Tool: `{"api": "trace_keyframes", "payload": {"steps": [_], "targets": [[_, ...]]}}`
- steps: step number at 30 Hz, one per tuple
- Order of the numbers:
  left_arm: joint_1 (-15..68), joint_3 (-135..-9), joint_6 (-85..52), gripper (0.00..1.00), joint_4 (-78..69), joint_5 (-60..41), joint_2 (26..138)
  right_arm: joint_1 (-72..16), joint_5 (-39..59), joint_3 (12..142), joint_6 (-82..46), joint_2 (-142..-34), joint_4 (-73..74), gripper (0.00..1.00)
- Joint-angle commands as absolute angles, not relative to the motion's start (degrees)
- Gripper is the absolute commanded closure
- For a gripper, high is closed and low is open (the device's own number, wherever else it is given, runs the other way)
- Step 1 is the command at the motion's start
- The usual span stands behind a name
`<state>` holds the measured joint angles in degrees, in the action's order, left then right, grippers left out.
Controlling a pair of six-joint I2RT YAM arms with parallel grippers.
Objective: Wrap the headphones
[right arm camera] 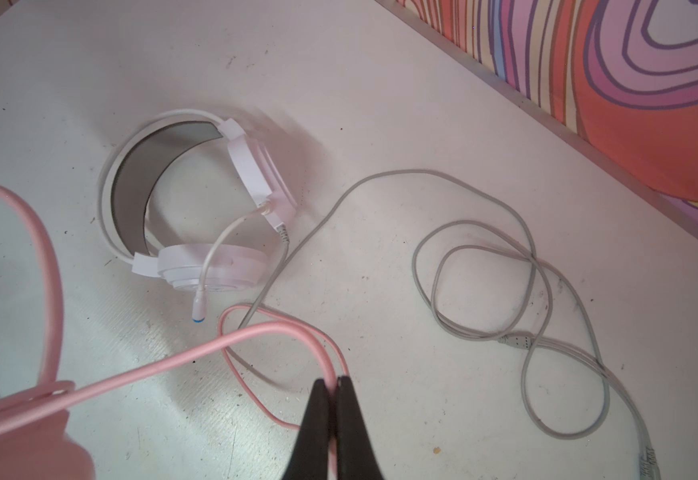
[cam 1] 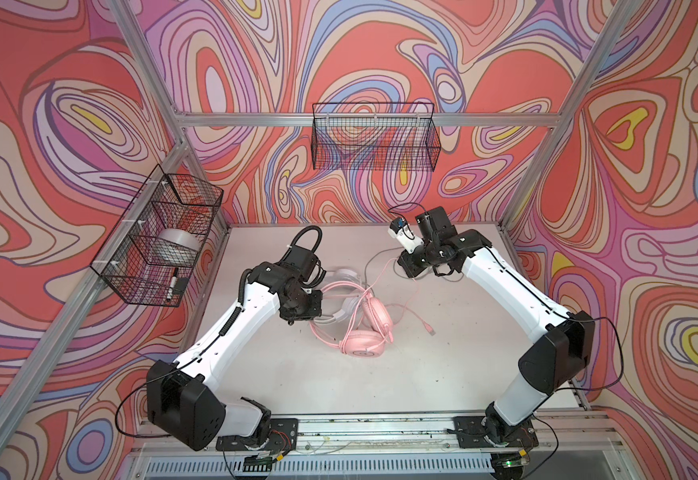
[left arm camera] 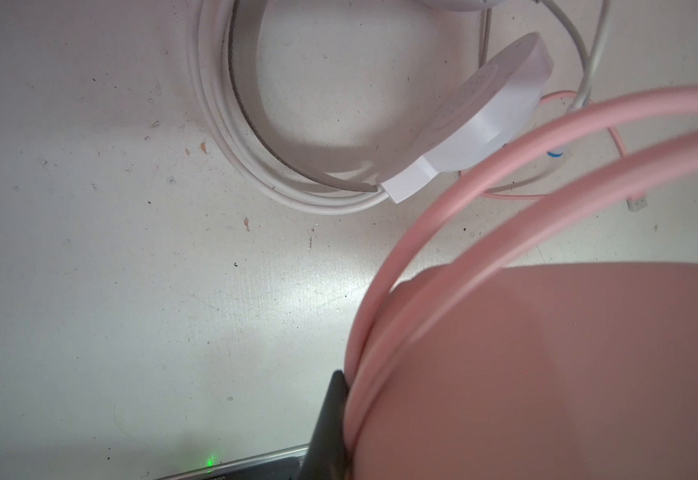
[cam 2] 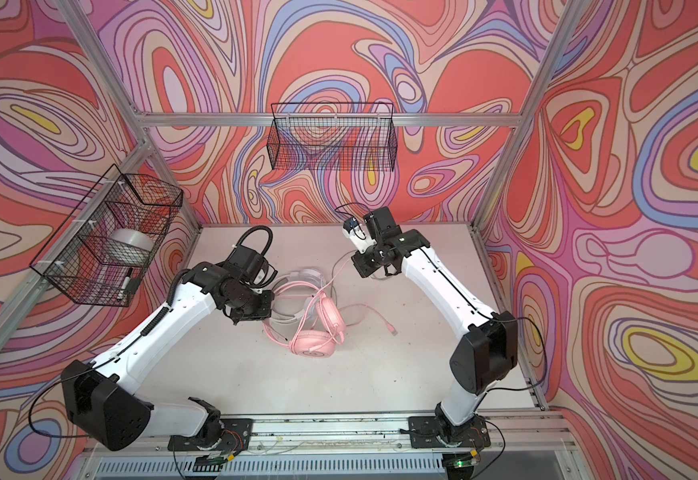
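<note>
The pink headphones (cam 1: pixel 363 345) hang above mid-table, their band crossing the white headphones (cam 1: pixel 342 276); both top views show this. My left gripper (cam 1: pixel 303 318) is shut on the pink headband (left arm camera: pixel 384 307). In the left wrist view only one black finger (left arm camera: pixel 330 415) shows, because the pink headset (left arm camera: pixel 547 353) hides the other. My right gripper (right arm camera: pixel 336 380) is shut on the pink cable (right arm camera: pixel 172 357), holding it above the table at the back (cam 1: pixel 402 261). The white headset (right arm camera: pixel 214 266) lies free, with its grey-white cable (right arm camera: pixel 526 249) looped loosely beside it.
The pink cable's plug (cam 1: pixel 431 331) lies on the table right of the headsets. A wire basket (cam 1: pixel 131 266) on the left wall holds a tape roll (cam 1: pixel 179 245) and a marker. Another wire basket (cam 1: pixel 376 137) hangs on the back wall.
</note>
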<state>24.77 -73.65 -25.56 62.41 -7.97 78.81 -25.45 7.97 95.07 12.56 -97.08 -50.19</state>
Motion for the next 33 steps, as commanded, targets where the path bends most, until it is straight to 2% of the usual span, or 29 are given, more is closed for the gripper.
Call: {"api": "trace_keyframes", "payload": {"steps": [1, 16, 24, 33], "targets": [[24.94, -73.14, -24.43, 1.0, 63.83, -11.34, 75.95, -24.44, 6.04, 94.0, 9.67, -98.7, -48.18, 1.0], [24.86, -69.81, -23.98, 1.0, 63.28, -16.6, 70.0, -21.53, 9.83, 91.55, 3.5, -109.51, -45.91, 1.0], [24.86, -68.83, -25.14, 1.0, 62.8, -17.47, 69.06, -21.01, 12.8, 90.23, 0.99, -110.95, -44.18, 1.0], [24.79, -68.51, -27.42, 1.0, 62.47, -17.18, 71.67, -20.66, 14.68, 84.41, -1.71, -105.01, -40.97, 0.73]]}}
